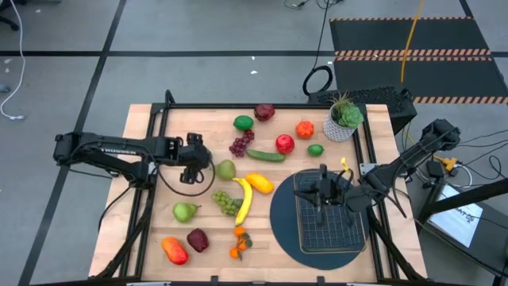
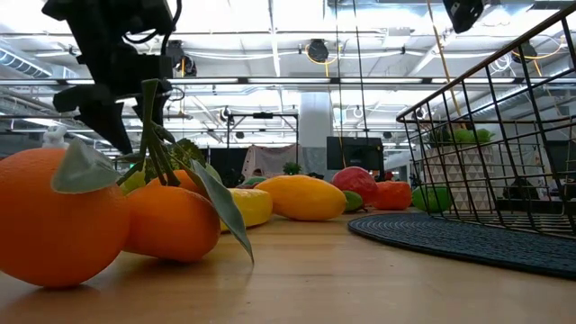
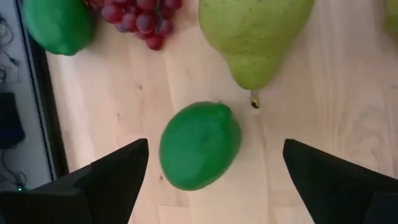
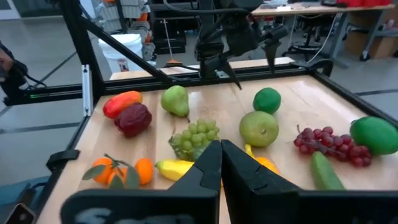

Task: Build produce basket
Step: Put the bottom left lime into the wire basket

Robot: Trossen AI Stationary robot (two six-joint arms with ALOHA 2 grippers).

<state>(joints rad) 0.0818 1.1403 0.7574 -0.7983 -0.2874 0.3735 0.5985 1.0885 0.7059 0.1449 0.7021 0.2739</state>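
Wooden table (image 1: 143,238) carries everything, with the dark round mat (image 1: 286,218) as its landmark. On the mat sits the wire basket (image 1: 329,218), with no produce seen inside it, and the right gripper (image 1: 324,195) hangs over the basket's far end with its fingers pressed together. Left of the mat, well apart from it, the left gripper (image 3: 208,168) hovers just above a green lime (image 3: 199,145), fingers spread wide on either side and not touching it. Just beside that lime lies a green pear (image 3: 255,37). Closer to the mat lie the yellow banana (image 1: 243,202), green grapes (image 1: 227,202) and purple grapes (image 1: 240,144). Beyond the mat stands a potted plant (image 1: 344,119).
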